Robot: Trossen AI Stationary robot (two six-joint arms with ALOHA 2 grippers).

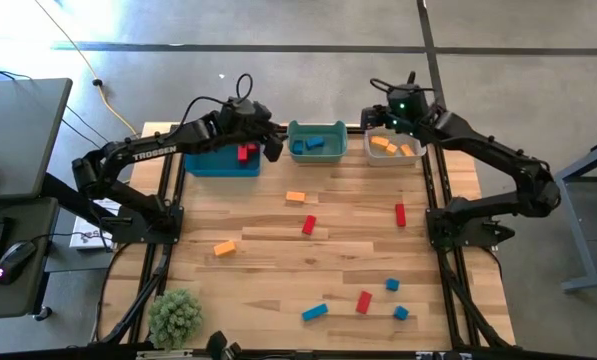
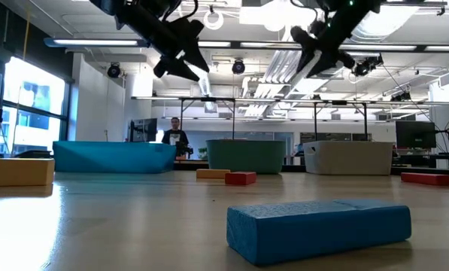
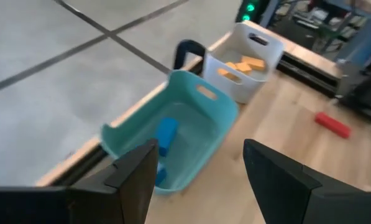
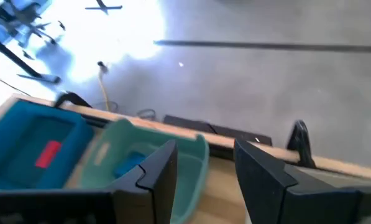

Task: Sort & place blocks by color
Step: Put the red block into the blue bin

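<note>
Three bins stand along the table's far edge. The blue bin (image 1: 221,158) holds a red block (image 1: 246,153), the teal bin (image 1: 316,145) holds blue blocks (image 3: 166,134), and the white bin (image 1: 394,148) holds orange blocks (image 3: 242,65). Several red, blue and orange blocks lie flat on the tabletop, among them an orange one (image 1: 296,197), a red one (image 1: 309,226) and a blue one (image 1: 314,312). My left gripper (image 1: 271,142) hangs open high over the gap between the blue and teal bins. My right gripper (image 1: 378,118) hangs open high above the white bin's far left corner. Neither has anything between its fingers.
A small green plant (image 1: 175,317) stands at the table's near left corner. A long blue block (image 2: 318,226) lies close to the near edge. A person (image 2: 176,135) stands far behind the table. Bare wood lies between the bins and the loose blocks.
</note>
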